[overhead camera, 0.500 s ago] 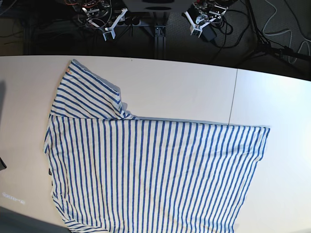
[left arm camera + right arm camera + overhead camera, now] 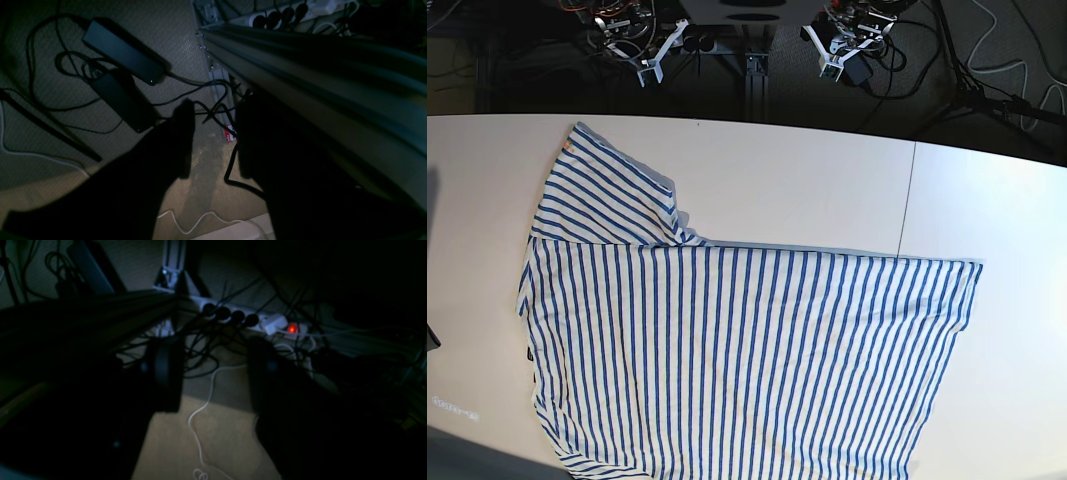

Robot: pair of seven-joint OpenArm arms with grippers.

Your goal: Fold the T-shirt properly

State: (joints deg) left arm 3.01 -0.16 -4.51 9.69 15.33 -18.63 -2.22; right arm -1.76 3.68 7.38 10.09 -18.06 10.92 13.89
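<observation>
The T-shirt (image 2: 737, 350) lies spread flat across the lower middle of the white table (image 2: 827, 180), one sleeve at upper left. Left hand (image 2: 213, 140) and right hand (image 2: 213, 373) hang parted, holding nothing, above the floor behind the table.

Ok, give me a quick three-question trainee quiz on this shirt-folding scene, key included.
1. True or false: the left pincer grips the T-shirt.
2. In the base view, the shirt's one visible sleeve lies at: A upper left; B lower right; C centre.
3. Fill in: the right pincer has its jaws standing ____, with nothing between them.
Key: 1 false; 2 A; 3 open.
</observation>
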